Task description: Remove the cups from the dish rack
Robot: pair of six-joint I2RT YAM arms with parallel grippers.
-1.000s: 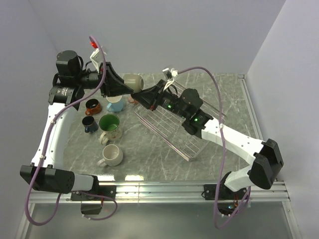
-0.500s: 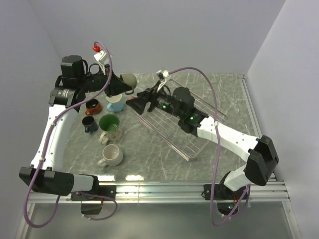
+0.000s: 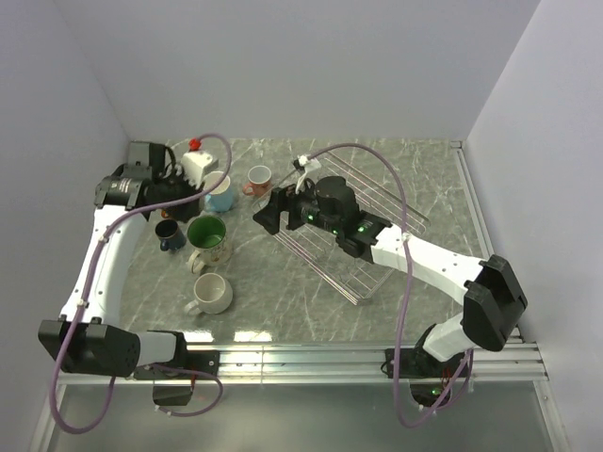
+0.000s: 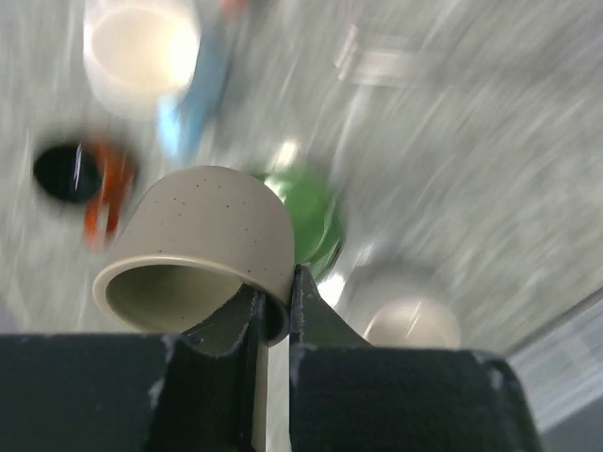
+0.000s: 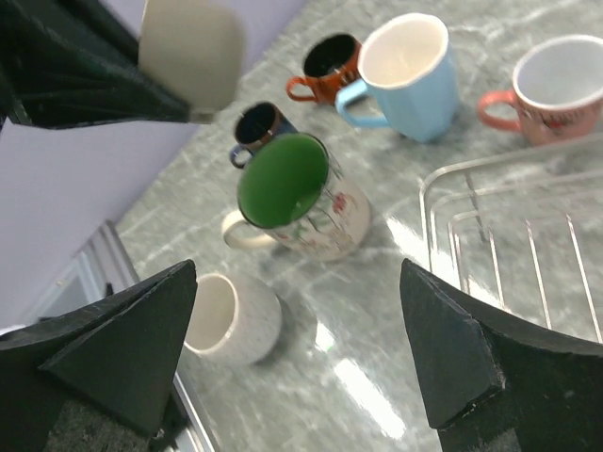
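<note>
This looks like a robot lab. Two white and black robot arms are bolted to a metal rail at the edge of a grey stone-look surface. Plain pale walls stand close on three sides. Purple cables loop around the arms. Some mugs and a wire rack sit on the surface.

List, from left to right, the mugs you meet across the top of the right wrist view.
olive-grey mug → orange-red mug → light blue mug → pinkish-orange mug
</note>
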